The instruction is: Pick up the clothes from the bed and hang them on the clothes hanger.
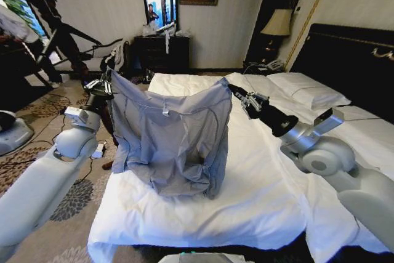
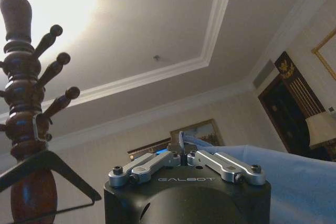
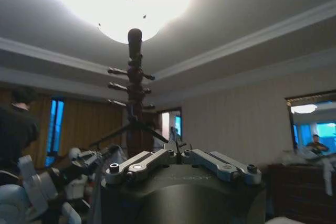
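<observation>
The clothes (image 1: 172, 140), a light blue-grey shirt, hang spread between my two grippers above the bed (image 1: 258, 201) with its white duvet; the lower hem rests on the duvet. My left gripper (image 1: 106, 84) is shut on the shirt's left top corner, off the bed's left side. My right gripper (image 1: 237, 95) is shut on the right top corner, over the bed. In the left wrist view the left gripper (image 2: 181, 148) pinches blue fabric (image 2: 273, 177). The black clothes hanger (image 2: 52, 163) hangs on a dark wooden pole (image 2: 23, 103) beside it; hanger (image 3: 113, 136) and pole (image 3: 134, 82) stand beyond my left gripper.
Pillows (image 1: 308, 90) and a black headboard (image 1: 357, 60) lie to the right. A dark dresser (image 1: 163, 50) stands against the far wall, a lamp (image 1: 277, 23) in the corner. Patterned carpet with cables (image 1: 61, 100) runs along the bed's left side.
</observation>
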Robot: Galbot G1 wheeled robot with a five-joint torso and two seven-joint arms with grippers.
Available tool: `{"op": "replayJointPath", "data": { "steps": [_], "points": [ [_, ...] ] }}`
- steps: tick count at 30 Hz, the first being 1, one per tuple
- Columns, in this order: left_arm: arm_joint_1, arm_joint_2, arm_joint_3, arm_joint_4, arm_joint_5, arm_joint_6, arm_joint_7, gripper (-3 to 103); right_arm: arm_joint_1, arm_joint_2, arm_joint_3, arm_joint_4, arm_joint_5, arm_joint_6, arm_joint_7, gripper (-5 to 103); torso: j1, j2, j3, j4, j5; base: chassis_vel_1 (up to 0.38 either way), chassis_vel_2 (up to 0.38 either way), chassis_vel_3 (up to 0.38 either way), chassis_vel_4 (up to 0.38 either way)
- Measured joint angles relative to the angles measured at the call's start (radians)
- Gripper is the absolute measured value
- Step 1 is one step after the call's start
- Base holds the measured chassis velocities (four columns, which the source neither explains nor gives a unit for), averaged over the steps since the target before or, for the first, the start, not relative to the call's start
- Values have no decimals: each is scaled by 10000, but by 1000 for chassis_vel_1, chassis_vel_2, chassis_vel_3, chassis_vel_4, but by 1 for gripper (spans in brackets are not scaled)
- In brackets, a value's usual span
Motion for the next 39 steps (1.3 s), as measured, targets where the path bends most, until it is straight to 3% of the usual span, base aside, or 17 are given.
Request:
{"op": "replayJointPath", "data": {
  "steps": [15,19,21,24,25,29,30,33,35,38,39],
  "points": [
    [244,15,-119,-201,-54,-66,-44,0,-725,109,138,168,-542,-73,135,0,-1,0,0,-1,2,0,0,0,0],
    [594,28,-2,-189,-25,155,-259,-3,-532,147,184,167,-346,-58,134,0,0,0,0,1,0,0,0,0,0],
    [782,10,80,-145,-22,304,-290,1,-383,139,254,162,-109,-21,134,0,0,0,0,1,-1,0,0,0,0],
    [934,-69,126,-123,-134,229,-247,17,-282,69,407,160,167,87,135,0,0,0,0,0,-1,0,0,0,0],
    [934,-69,126,-123,-134,229,-247,17,-282,69,407,160,167,87,135,0,0,0,0,0,-1,0,0,0,0],
    [1051,-8,67,-163,-1059,-346,589,33,-299,16,484,161,205,117,303,0,0,0,0,-1,0,0,0,0,0],
    [1051,-8,67,-163,-1059,-346,589,33,-299,16,484,161,205,117,303,0,0,0,0,-1,0,0,0,0,0],
    [1063,105,-178,59,-2003,-709,1432,49,-281,48,497,162,255,86,698,0,0,0,0,-2,0,0,0,0,0],
    [1145,178,-303,139,-2394,-773,1785,49,-258,73,497,162,304,74,882,0,-1,0,0,-3,2,0,0,0,0],
    [1646,415,-656,297,-3230,-831,3239,66,-178,148,491,121,393,64,1376,0,0,0,0,2,-2,0,0,0,0],
    [1774,465,-724,293,-3336,-811,3540,66,-157,162,485,90,397,64,1490,0,0,0,0,2,-1,0,0,0,0]
  ]
}}
